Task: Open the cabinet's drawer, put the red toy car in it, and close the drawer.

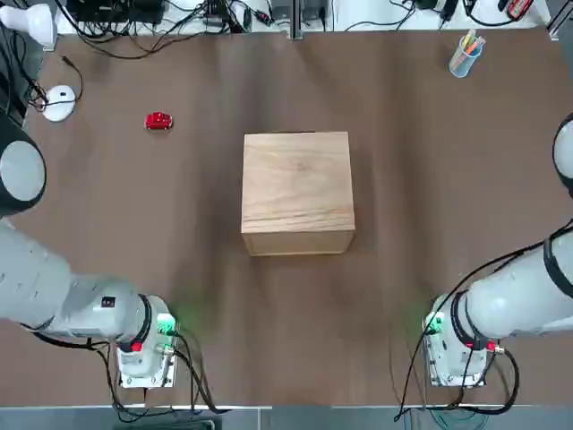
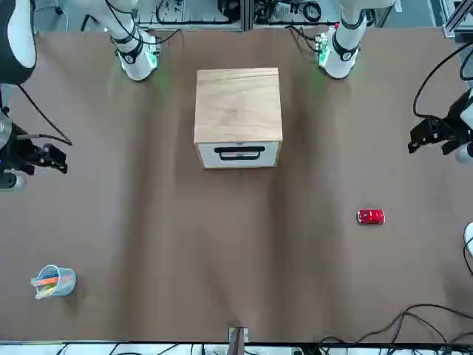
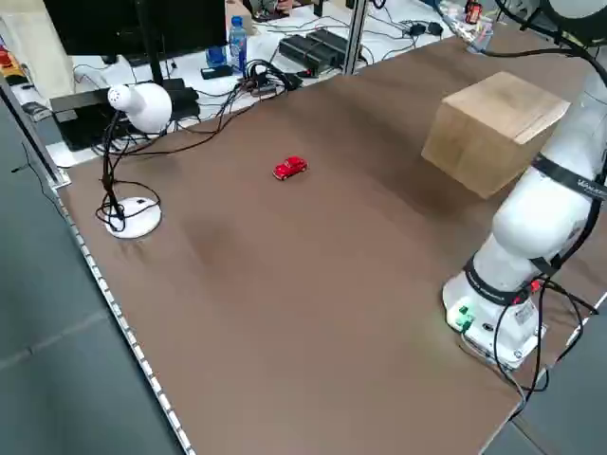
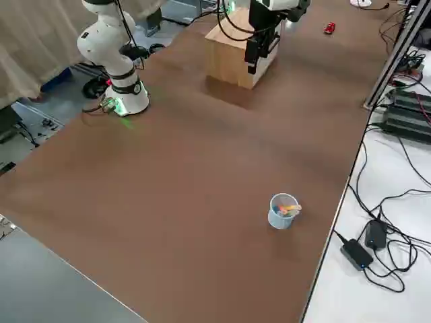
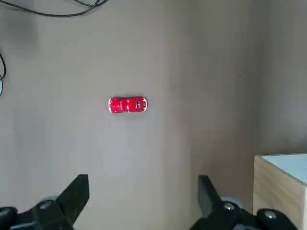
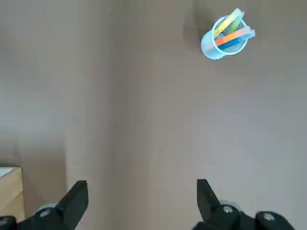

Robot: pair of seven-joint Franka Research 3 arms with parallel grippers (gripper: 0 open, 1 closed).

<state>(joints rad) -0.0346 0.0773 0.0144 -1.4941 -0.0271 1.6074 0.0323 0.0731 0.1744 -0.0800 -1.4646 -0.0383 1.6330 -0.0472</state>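
Observation:
The light-wood cabinet [image 1: 297, 193] stands mid-table, its drawer [image 2: 238, 154] shut on the side away from the arms. The red toy car [image 1: 158, 121] sits on the brown table far left of the cabinet, also seen as the car [image 2: 371, 216] and the car [image 5: 127, 105]. My left gripper [image 5: 142, 191] hangs open high above the table, with the car beyond its fingertips and a cabinet corner [image 5: 280, 187] to one side. My right gripper [image 6: 141, 194] is open too, raised over the table's right part, empty.
A clear cup of coloured pens [image 1: 465, 55] stands at the far right corner, also seen as the cup [image 6: 225, 38]. A white lamp with a round base [image 3: 133, 216] and cables sit at the far left edge. Both arm bases [image 1: 143, 358] stand at the near edge.

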